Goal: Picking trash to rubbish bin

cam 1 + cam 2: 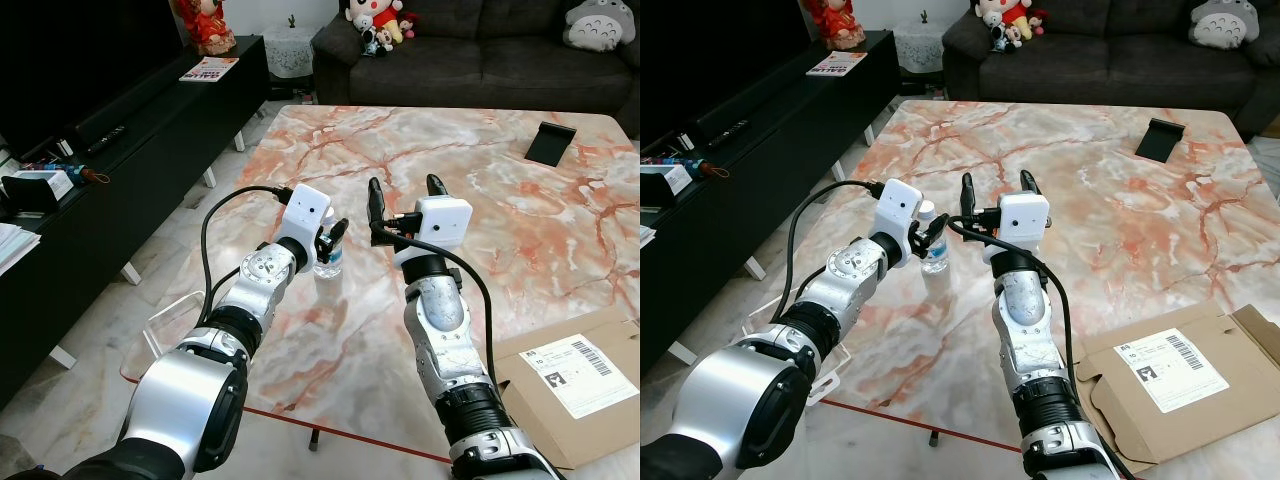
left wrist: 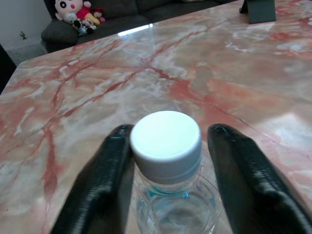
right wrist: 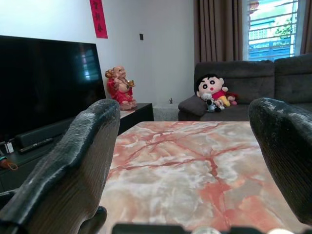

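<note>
At the table's [image 1: 520, 230] 9 o'clock side, the left gripper [image 1: 330, 240] reaches the bottle [image 1: 932, 250], which stands upright near that edge. In the left wrist view its fingers [image 2: 105, 175] straddle the white cap [image 2: 165, 139]: one touches the neck, the other stands a little off, so the jaws are parted around the bottle, not yet clamped. Just beside it, at the bottle's 3 o'clock, the right gripper [image 1: 403, 200] hovers over bare marble with jaws wide apart, holding nothing.

The task looks to be at its start: the bottle is bracketed but not lifted, and I cannot make out a bin here, so grasp, carry and drop all seem left to do.

The table edge runs close at the bottle's 9 o'clock, with floor and a low black cabinet [image 1: 120, 170] beyond. Toward 12 the marble is open as far as the black stand [image 1: 550, 143]. At 4 o'clock a flattened box [image 1: 590, 385] lies near the table's corner, right beside the right arm.
</note>
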`<state>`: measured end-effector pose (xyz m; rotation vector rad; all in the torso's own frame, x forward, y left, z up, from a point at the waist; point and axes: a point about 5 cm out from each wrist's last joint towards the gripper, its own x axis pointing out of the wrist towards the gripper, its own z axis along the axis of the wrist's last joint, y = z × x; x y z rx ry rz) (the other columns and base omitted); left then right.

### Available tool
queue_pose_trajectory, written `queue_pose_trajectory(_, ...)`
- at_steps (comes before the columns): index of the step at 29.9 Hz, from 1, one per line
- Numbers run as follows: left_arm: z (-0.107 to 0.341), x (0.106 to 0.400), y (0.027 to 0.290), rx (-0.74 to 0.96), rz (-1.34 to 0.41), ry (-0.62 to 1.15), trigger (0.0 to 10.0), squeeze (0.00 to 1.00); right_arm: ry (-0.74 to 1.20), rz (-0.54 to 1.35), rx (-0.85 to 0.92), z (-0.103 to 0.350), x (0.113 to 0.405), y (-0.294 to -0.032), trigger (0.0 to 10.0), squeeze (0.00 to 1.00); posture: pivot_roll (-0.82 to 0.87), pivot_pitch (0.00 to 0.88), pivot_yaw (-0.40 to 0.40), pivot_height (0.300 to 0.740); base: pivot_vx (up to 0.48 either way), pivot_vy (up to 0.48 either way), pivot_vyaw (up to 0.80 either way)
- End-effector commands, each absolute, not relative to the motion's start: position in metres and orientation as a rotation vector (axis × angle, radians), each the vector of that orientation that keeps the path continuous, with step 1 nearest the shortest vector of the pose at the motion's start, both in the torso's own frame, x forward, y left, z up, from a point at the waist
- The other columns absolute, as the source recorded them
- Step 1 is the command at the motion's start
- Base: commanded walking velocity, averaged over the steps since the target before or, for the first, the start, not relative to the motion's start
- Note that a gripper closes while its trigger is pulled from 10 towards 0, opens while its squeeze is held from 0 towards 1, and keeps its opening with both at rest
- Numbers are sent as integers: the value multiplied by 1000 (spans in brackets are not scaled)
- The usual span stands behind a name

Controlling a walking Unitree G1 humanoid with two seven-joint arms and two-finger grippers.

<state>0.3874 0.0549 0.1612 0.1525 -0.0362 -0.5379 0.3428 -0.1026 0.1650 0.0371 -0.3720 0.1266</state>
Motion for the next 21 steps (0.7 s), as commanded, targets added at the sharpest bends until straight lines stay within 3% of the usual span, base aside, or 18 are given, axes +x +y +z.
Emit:
queue_pose_trajectory(1, 163, 390, 62, 179, -517, -37, 0, 0, -386, 142, 35, 170, 343, -97, 10000, 0, -131, 24, 83, 740, 0, 0, 0)
queue_pose_trajectory(6, 167, 391, 65, 158, -487, -66, 0, 0, -384, 140, 36, 170, 343, -97, 10000, 0, -131, 22, 86, 740, 0, 0, 0)
queue_pose_trajectory(7, 168, 392, 67, 157, -472, -73, 2314, 0, -384, 139, 36, 169, 343, -97, 10000, 0, -131, 22, 86, 740, 0, 0, 0)
queue_pose_trajectory(8, 169, 392, 67, 157, -462, -78, 2314, 0, -384, 139, 36, 169, 343, -97, 10000, 0, -128, 21, 87, 740, 0, 0, 0)
queue_pose_trajectory(9, 171, 393, 71, 146, -432, -99, 10000, 0, -383, 139, 36, 169, 343, -97, 10000, 0, -128, 21, 87, 740, 0, 0, 0)
queue_pose_trajectory(21, 191, 394, 85, 108, -316, -252, 10000, 0, -392, 131, 42, 171, 343, -98, 10000, 0, -127, 19, 90, 740, 0, 0, 0)
